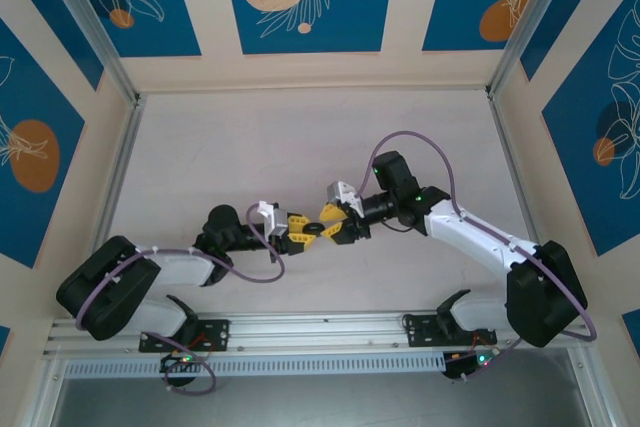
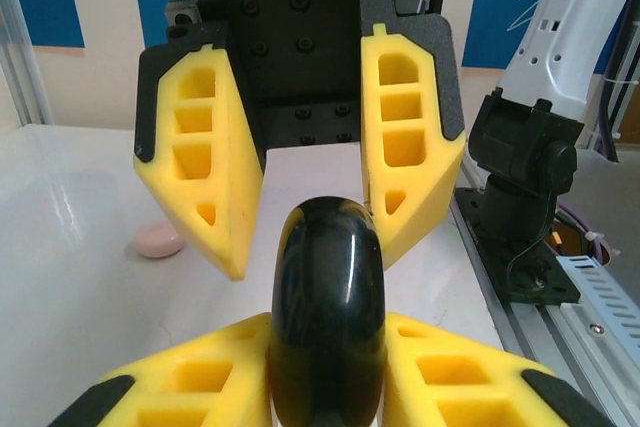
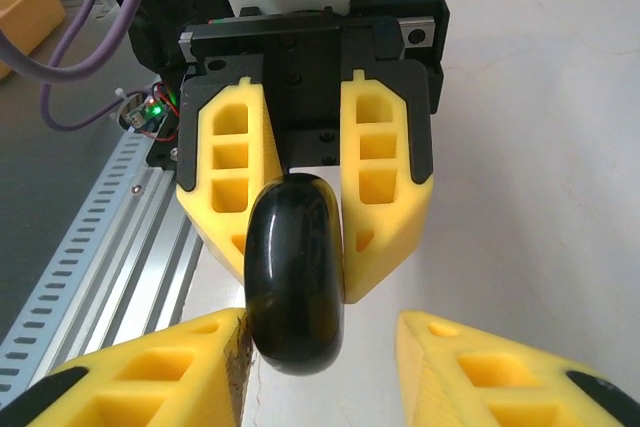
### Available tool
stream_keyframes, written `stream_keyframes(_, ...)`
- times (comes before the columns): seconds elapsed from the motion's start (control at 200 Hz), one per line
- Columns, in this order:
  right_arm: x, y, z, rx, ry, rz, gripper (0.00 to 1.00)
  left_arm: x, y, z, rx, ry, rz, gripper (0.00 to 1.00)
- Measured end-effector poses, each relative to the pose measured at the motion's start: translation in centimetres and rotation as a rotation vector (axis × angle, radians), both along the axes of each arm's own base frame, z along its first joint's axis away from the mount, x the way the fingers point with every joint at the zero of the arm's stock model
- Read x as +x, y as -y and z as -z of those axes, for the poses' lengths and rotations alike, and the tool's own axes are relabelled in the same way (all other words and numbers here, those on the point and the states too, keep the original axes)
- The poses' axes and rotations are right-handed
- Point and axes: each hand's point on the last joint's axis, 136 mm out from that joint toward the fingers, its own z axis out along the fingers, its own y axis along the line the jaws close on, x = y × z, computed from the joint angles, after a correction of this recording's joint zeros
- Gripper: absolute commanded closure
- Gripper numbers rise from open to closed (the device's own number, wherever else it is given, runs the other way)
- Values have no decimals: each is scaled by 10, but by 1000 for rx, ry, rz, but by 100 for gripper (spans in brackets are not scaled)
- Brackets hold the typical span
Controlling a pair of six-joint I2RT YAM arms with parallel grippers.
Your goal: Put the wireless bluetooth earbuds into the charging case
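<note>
Matte white table (image 1: 300, 137); left gripper (image 3: 298, 267) clamps glossy black case (image 2: 325, 317); right gripper (image 2: 310, 263) parted.

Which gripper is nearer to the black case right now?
Left. The left gripper is shut on the black case; the right gripper flanks its other end, jaws open.

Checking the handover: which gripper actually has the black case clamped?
The left gripper: its fingers press both sides of the black case. The right gripper has its jaws apart around it.
</note>
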Motion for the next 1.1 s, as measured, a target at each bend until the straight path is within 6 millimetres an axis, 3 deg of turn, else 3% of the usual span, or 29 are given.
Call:
stream_keyframes(0.165,-3,-3,2,2,-7,-17,67,-1,-1,1,9,-2,0,72)
stream_keyframes(0.325,-5,-5,1,6,-8,-28,86,-1,-1,3,18,-2,0,71)
stream_keyframes(0.465,-6,-6,0,11,5,-35,89,0,-1,4,23,-3,-4,64)
stream_keyframes(0.685,-5,-7,0,11,12,-36,89,1,-2,4,31,-3,-19,43)
stream_keyframes(0.755,-5,-6,1,7,14,-33,89,1,-2,5,36,-5,-26,26)
stream_keyframes(0.825,-5,-6,2,3,17,-32,89,2,-2,5,38,1,-33,16)
stream_keyframes(0.845,-5,-6,2,2,17,-31,89,3,-2,5,40,9,-38,11)
stream_keyframes(0.85,-5,-5,2,2,17,-30,89,2,-2,5,40,7,-37,3)
stream_keyframes(0.86,-5,-5,2,0,17,-30,89,3,-3,5,40,4,-38,1)
stream_keyframes(1.1,-3,-2,0,-3,27,-16,89,3,-5,5,59,10,-58,0)
